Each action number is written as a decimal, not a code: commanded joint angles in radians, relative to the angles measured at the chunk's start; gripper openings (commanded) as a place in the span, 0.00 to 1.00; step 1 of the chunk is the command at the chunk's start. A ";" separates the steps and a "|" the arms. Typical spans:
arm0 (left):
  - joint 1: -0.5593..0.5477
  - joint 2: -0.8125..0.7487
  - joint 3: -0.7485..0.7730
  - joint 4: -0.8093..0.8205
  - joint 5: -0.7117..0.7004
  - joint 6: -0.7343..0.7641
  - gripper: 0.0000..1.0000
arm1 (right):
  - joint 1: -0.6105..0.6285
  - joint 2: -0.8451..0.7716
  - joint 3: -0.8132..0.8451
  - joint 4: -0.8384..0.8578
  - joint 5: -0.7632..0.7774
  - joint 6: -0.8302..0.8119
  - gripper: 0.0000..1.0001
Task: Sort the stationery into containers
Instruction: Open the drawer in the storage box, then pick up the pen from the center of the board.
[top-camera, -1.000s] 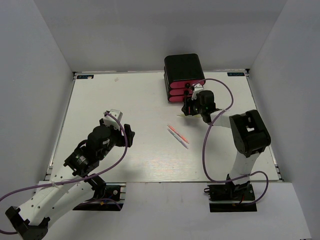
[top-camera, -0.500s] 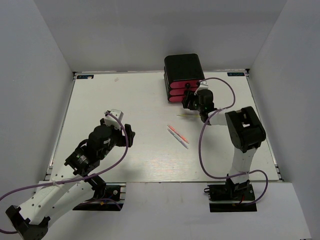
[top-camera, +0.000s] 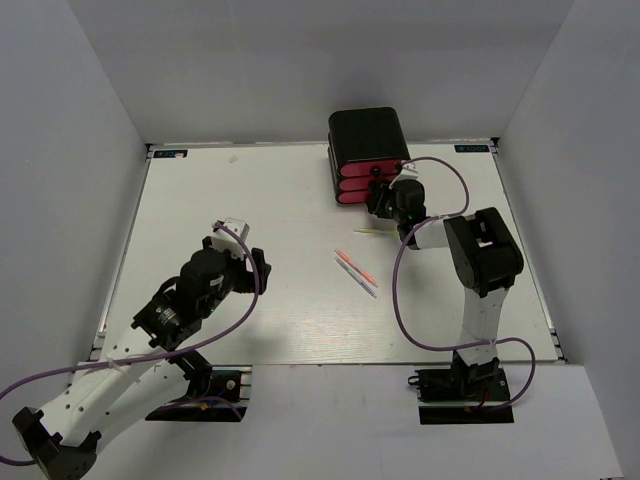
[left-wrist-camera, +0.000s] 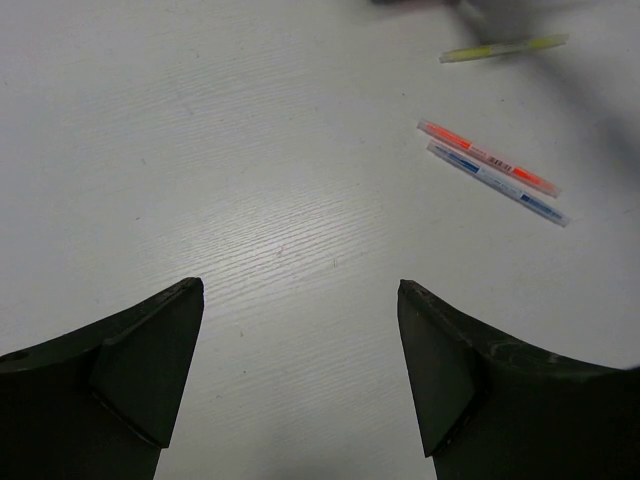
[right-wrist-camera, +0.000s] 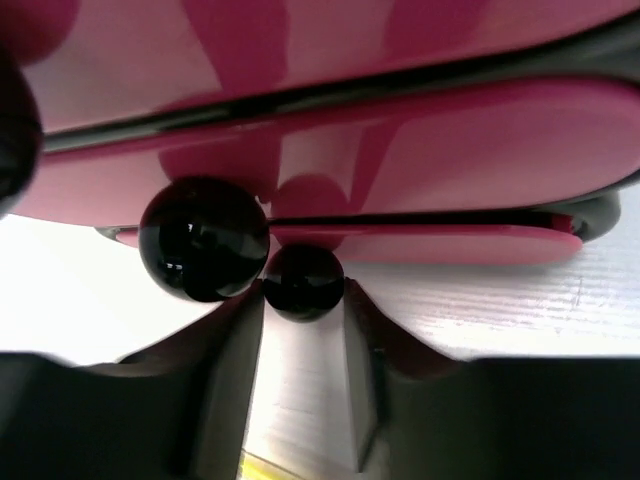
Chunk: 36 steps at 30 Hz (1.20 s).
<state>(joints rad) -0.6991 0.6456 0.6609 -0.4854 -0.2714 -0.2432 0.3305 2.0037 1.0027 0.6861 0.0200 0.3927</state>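
The drawer box (top-camera: 366, 135) stands at the far side of the counter (top-camera: 250, 190), right of the middle, its three pink drawers (top-camera: 350, 185) facing the arms. The right end effector (right-wrist-camera: 303, 300) is pushed up against the drawer fronts. In the right wrist view its two fingers (right-wrist-camera: 228, 365) sit either side of the bottom knob (right-wrist-camera: 303, 282), the lowest of the round black ones, just above the counter. The gap between them is narrow, and they seem to pinch the knob from both sides, though the close, dim view makes the contact hard to confirm. A larger-looking knob (right-wrist-camera: 204, 238) shows just to the upper left, on the drawer above.

The yellow stick (left-wrist-camera: 505, 47) lies on the counter just in front of the box, near the right arm's wrist. The orange pen (left-wrist-camera: 488, 170) and the blue pen (left-wrist-camera: 500, 183) lie side by side, almost touching and parallel, near the middle of the counter between the two arms.

The left end effector (left-wrist-camera: 298, 290) hangs over bare counter on the left, well apart from the pens. Its fingers are spread wide and it grips nothing.
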 joint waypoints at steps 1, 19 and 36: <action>0.004 0.005 0.002 0.010 0.020 0.010 0.88 | -0.021 0.013 0.045 0.070 0.005 0.017 0.37; 0.004 -0.014 0.002 0.019 0.020 0.010 0.88 | -0.045 -0.220 -0.260 0.093 -0.118 0.031 0.61; 0.004 0.000 0.002 0.019 0.052 0.010 0.88 | -0.090 -0.430 -0.278 -0.236 -0.409 -0.327 0.61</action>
<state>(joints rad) -0.6991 0.6563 0.6609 -0.4850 -0.2420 -0.2405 0.2619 1.6165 0.6926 0.5724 -0.2703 0.1799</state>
